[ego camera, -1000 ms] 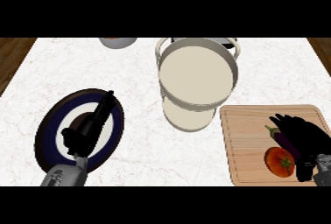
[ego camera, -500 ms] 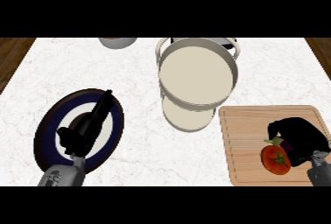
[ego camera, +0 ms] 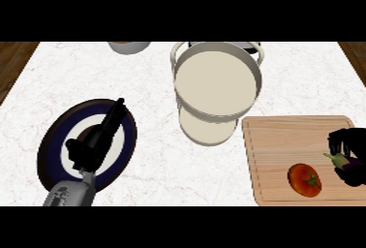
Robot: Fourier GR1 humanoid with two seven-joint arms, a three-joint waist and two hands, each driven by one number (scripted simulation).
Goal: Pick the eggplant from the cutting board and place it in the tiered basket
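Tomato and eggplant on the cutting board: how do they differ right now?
The tomato is round, red and lies free on the cutting board; the eggplant is dark purple with a pale green stem, and longer in shape. The right hand curls round the eggplant and hides much of it, while nothing touches the tomato. Only the eggplant is near the board's right end; the tomato lies near the middle of the board's front part.

We count one eggplant (ego camera: 342, 161), one tomato (ego camera: 305, 179), one cutting board (ego camera: 275, 160), one tiered basket (ego camera: 214, 87), one dark plate (ego camera: 53, 155), one bowl (ego camera: 129, 46) at upper left, two robot hands.
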